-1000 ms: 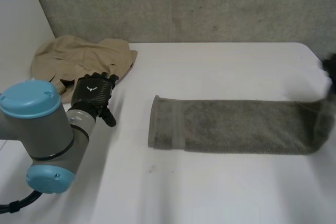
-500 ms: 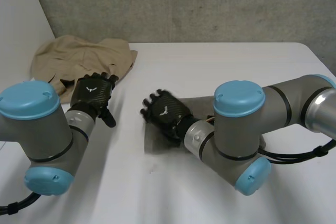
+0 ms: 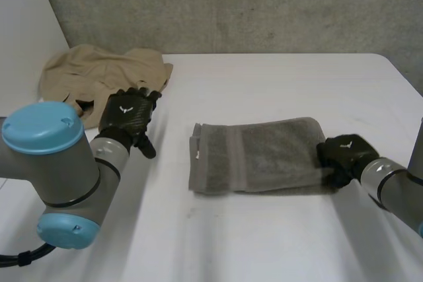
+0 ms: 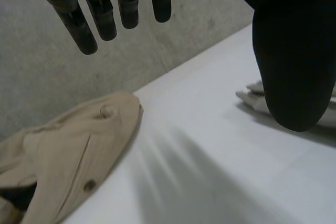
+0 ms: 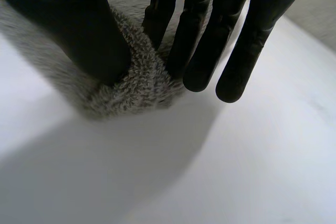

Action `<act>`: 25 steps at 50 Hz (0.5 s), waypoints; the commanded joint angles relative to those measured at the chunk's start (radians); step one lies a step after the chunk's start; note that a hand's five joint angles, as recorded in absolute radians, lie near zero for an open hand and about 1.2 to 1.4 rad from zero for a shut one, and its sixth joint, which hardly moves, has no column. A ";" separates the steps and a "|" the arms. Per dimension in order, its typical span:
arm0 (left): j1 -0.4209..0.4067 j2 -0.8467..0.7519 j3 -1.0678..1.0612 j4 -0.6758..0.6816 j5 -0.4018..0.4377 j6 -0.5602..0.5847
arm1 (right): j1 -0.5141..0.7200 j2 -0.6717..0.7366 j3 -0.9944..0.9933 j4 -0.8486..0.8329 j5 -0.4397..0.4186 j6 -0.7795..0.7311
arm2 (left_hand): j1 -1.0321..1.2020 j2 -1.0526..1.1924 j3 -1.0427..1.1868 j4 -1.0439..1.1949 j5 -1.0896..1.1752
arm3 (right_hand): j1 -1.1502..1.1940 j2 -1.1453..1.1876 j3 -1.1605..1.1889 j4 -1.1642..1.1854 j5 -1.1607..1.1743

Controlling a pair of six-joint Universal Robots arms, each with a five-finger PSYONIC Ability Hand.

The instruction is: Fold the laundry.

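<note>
A grey towel (image 3: pixel 264 156) lies folded short in the middle of the white table (image 3: pixel 277 84). My right hand (image 3: pixel 344 154) is at the towel's right end, on the fold. In the right wrist view the thumb (image 5: pixel 79 30) and the fingers (image 5: pixel 194 51) pinch the thick folded edge of the towel (image 5: pixel 131 90) between them. My left hand (image 3: pixel 127 118) hovers open to the left of the towel, apart from it, with its fingers (image 4: pixel 105 14) straight and nothing in them. Past its thumb (image 4: pixel 294 51) a corner of the towel (image 4: pixel 252 95) shows.
A crumpled beige garment (image 3: pixel 99 74) lies at the table's back left corner, just behind my left hand, and under its fingers in the left wrist view (image 4: pixel 68 150). A grey wall stands behind the table. Bare table lies in front of and behind the towel.
A second ago the towel lay as a long strip with my right hand at its far right end. The right arm then swung over to its left end; now the towel is half as long.
</note>
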State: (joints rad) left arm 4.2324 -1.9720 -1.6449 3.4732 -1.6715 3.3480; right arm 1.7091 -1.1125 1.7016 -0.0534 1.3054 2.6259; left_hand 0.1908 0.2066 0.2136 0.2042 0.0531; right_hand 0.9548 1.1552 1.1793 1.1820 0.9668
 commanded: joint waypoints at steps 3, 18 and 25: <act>-0.031 0.108 0.052 -0.011 -0.004 -0.001 | 0.196 -0.043 -0.198 -0.057 0.120 -0.043 | -0.004 -0.020 -0.026 -0.017 -0.040 | 0.441 0.241 0.217 0.214 0.255; -0.031 0.084 0.186 -0.063 -0.008 -0.088 | 0.604 0.145 -0.429 0.049 0.103 -0.046 | 0.017 0.001 -0.006 0.003 -0.020 | -0.780 -0.981 -1.005 -1.007 -0.967; -0.123 -0.042 0.284 -0.129 0.001 -0.166 | 0.380 0.057 -0.413 0.058 0.097 0.290 | 0.040 0.025 0.018 0.027 0.004 | -0.780 -0.981 -1.005 -1.007 -0.967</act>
State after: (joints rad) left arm 4.1922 -1.9133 -1.4392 3.3985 -1.6784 3.2399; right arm 2.2928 -0.9795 1.2686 0.0014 1.4068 2.6498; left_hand 0.1910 0.2066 0.2136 0.2042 0.0531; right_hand 0.2024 0.2234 0.2113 0.2367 0.0698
